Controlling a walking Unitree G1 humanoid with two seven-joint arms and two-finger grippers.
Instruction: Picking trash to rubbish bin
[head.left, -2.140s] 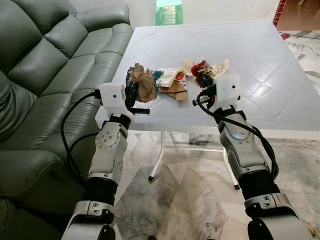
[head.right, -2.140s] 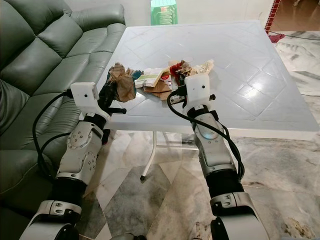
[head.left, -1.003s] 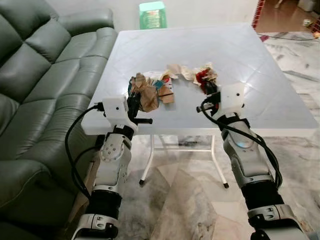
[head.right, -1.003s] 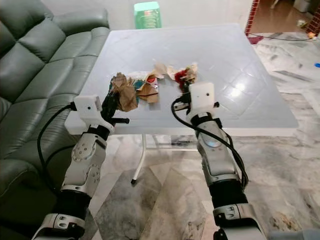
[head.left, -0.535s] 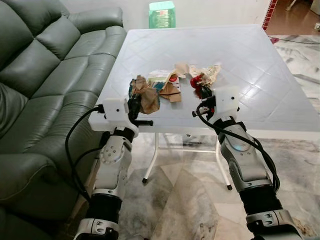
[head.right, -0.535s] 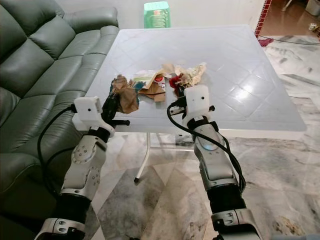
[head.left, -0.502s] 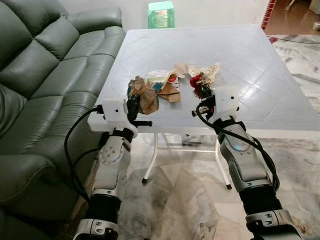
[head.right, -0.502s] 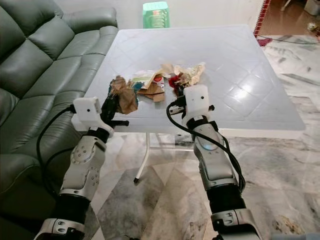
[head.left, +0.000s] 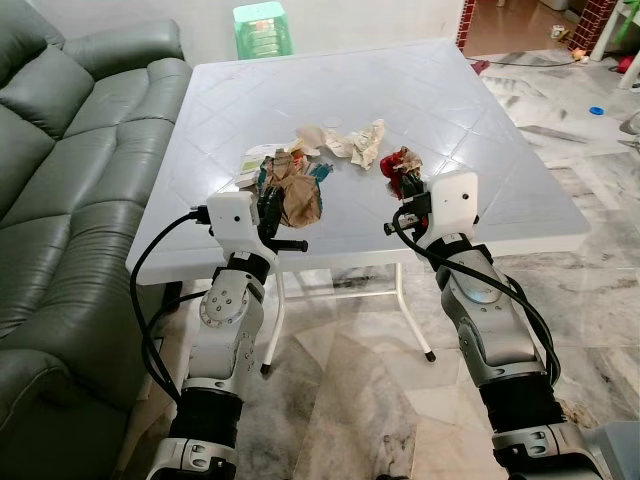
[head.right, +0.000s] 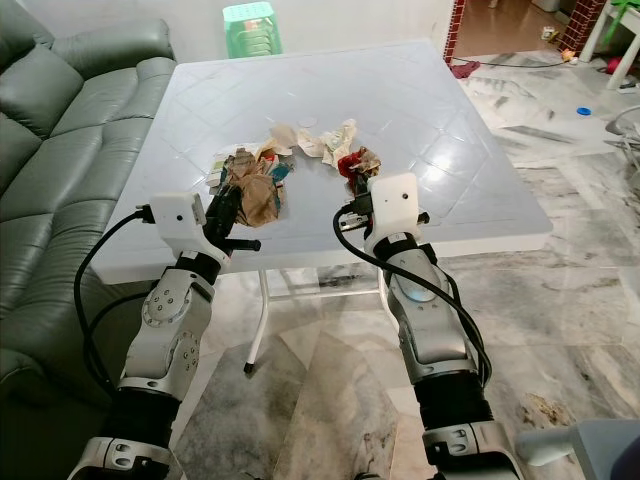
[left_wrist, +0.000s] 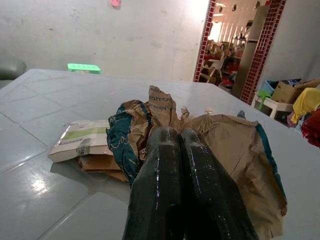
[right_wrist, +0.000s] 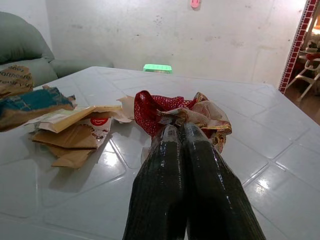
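I have both arms raised at the near edge of the white surface (head.left: 500, 150), with the trash lying in a loose cluster toward its near-left part. My left gripper (left_wrist: 176, 137) has its two black fingers pressed together with no gap between them, and they pinch the edge of a crumpled brown paper bag (left_wrist: 235, 150) with teal print; in the head view that bag (head.left: 292, 195) sits bunched up right at the gripper tip, just over the surface near its front edge. My right gripper (right_wrist: 179, 134) is likewise closed tight, its fingertips clamped on a red and gold crumpled wrapper (right_wrist: 165, 109), which in the head view (head.left: 403, 166) sits right ahead of the white wrist housing. Between and behind the two held pieces, more trash rests on the surface: a flat white and green packet (left_wrist: 80, 142) lying just beside the brown bag, some flattened brown cardboard scraps (right_wrist: 70, 140) with a small red-marked wrapper touching them, and a pale crumpled paper (head.left: 362, 140) farther back. A grey-green leather sofa (head.left: 60, 180) stands along the left side of the surface, and a green plastic stool (head.left: 258, 22) stands beyond the far edge by the wall. The floor (head.left: 350, 400) below is marbled tile.
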